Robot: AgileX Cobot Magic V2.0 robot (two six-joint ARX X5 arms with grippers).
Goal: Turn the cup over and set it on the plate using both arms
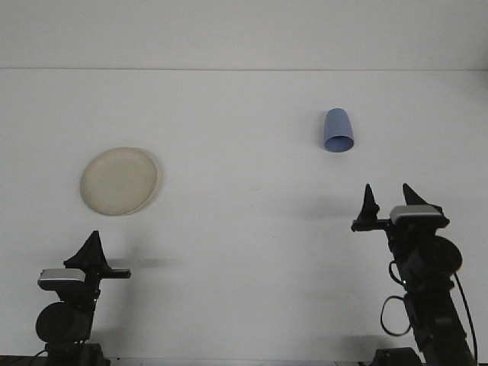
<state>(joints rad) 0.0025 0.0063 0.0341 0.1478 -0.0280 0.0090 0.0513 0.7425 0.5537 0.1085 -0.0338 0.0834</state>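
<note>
The blue cup lies on its side on the white table, far right of centre, mouth turned toward the robot and slightly right, closed base pointing away. The cream plate sits flat on the left side, well apart from the cup, nothing on it. The right gripper is raised above the table, near the cup but short of it and a little to its right; its two fingers stand parted with a clear gap, holding nothing. The left gripper sits low at the near left edge, between the plate and the robot's base; its fingers read as a single dark point, so they look pressed together, empty. Judged step in hand: the right arm's reach for the cup, task barely begun. To do it well, the gripper should carry forward and a touch left so the parted fingers straddle the cup's body across its width, near mid-length rather than at the rim, since a round cup on its side is likely to roll if nudged on one side only. Close only once both fingers flank the wall evenly. A grip leaving the base or mouth end exposed would probably suit a later hand-over to the left arm, which sits nearer the plate.
</note>
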